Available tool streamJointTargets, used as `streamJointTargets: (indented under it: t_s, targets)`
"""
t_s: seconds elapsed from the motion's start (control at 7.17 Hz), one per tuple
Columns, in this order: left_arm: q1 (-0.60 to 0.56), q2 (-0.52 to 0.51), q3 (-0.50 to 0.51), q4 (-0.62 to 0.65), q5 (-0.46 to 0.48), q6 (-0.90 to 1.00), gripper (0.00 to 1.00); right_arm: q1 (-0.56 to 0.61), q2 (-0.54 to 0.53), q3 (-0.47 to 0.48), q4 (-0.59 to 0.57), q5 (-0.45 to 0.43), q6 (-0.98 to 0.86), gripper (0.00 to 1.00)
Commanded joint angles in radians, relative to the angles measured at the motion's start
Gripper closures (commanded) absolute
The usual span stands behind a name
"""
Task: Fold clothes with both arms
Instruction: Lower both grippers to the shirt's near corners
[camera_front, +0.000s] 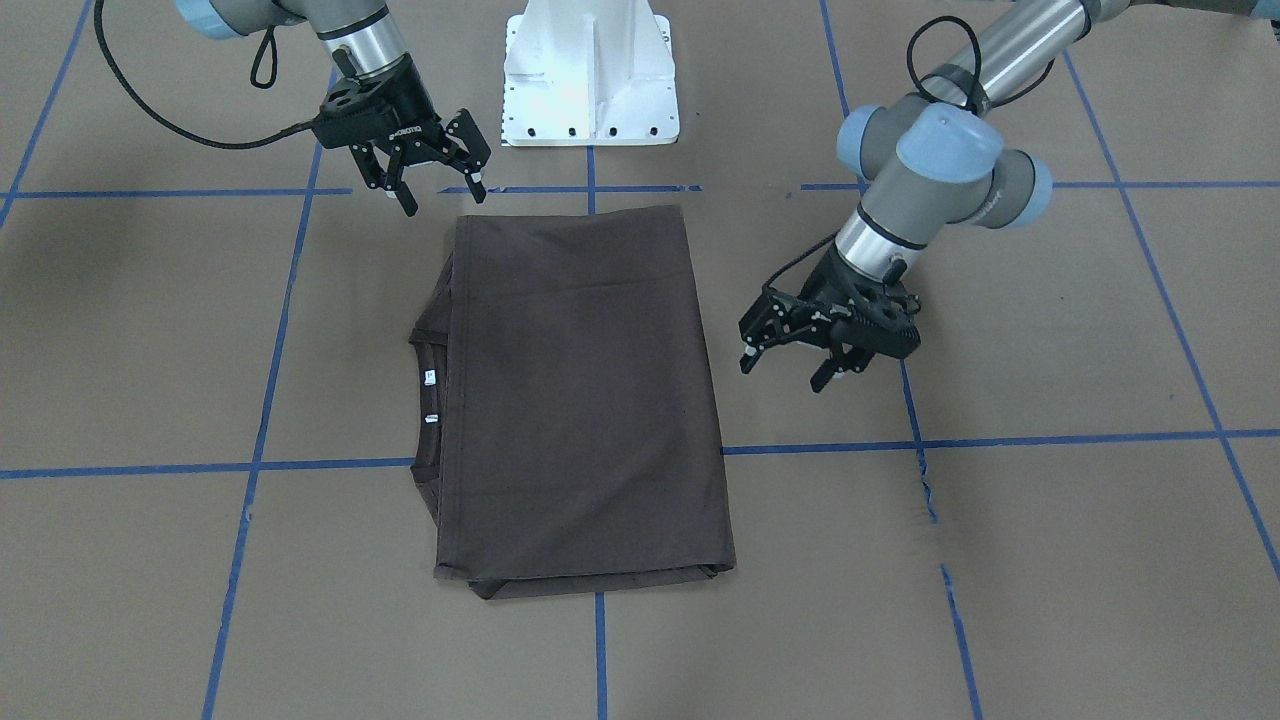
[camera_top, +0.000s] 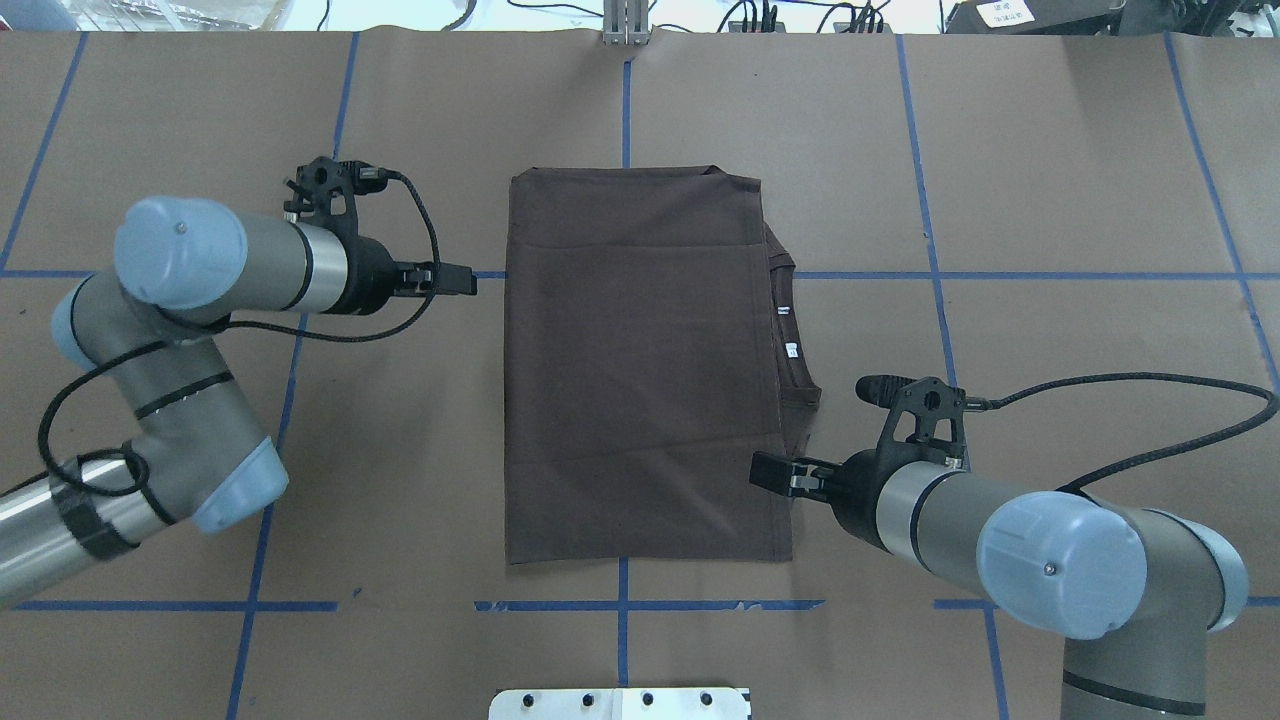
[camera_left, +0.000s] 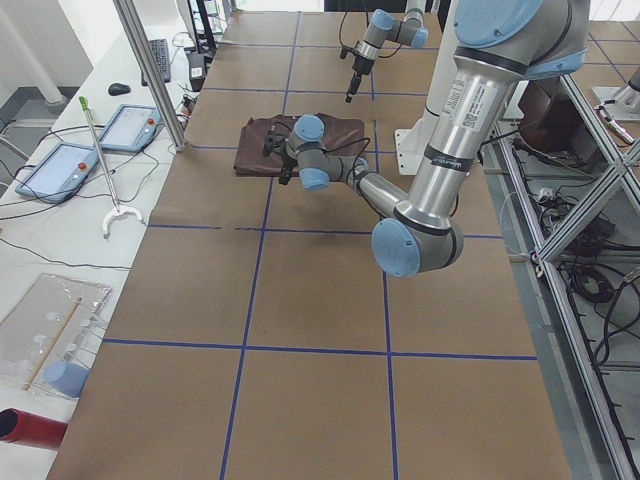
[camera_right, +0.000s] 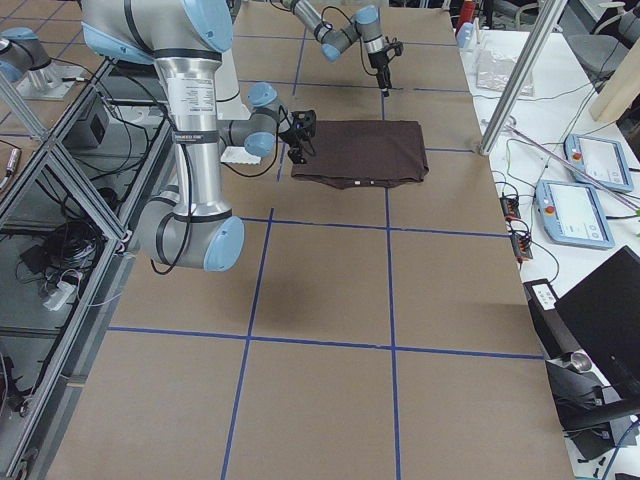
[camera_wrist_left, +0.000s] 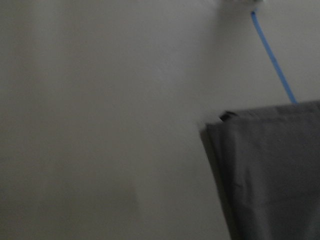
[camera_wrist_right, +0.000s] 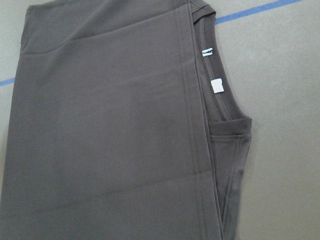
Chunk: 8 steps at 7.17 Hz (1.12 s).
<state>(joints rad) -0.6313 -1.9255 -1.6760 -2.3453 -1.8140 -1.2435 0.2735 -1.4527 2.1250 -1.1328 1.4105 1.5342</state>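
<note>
The clothes are one dark brown T-shirt (camera_front: 580, 400) folded into a flat rectangle in the middle of the table (camera_top: 1050, 180). Its ribbed collar with small white labels (camera_top: 790, 345) sticks out from under the fold on my right side. My left gripper (camera_front: 782, 375) hangs open just off the shirt's left edge, holding nothing. My right gripper (camera_front: 445, 197) is open over the shirt's near right corner, also with nothing in it. The left wrist view shows a shirt corner (camera_wrist_left: 270, 170). The right wrist view shows the collar and labels (camera_wrist_right: 216, 86).
The white pedestal base (camera_front: 590, 75) stands at the near table edge, on the near side of the shirt. Blue tape lines (camera_top: 1050, 275) grid the brown table cover. A side bench beyond the far edge holds tablets (camera_left: 130, 128) and a grabber tool (camera_left: 100, 160).
</note>
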Motion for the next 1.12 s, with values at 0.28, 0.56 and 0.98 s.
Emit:
streamJointTargets:
  t_s: [0.28,0.56,0.98]
  targets:
    - [0.409,0.138,-0.208,0.033,0.350,-0.553,0.27,0.044,-0.005,0.001,0.008,0.008,0.038,0.00]
    - [0.508,0.135,-0.200,0.059,0.458,-0.661,0.33,0.046,-0.005,0.001,0.008,0.008,0.040,0.00]
    - [0.528,0.126,-0.191,0.061,0.458,-0.703,0.40,0.049,-0.005,0.000,0.008,0.008,0.038,0.00]
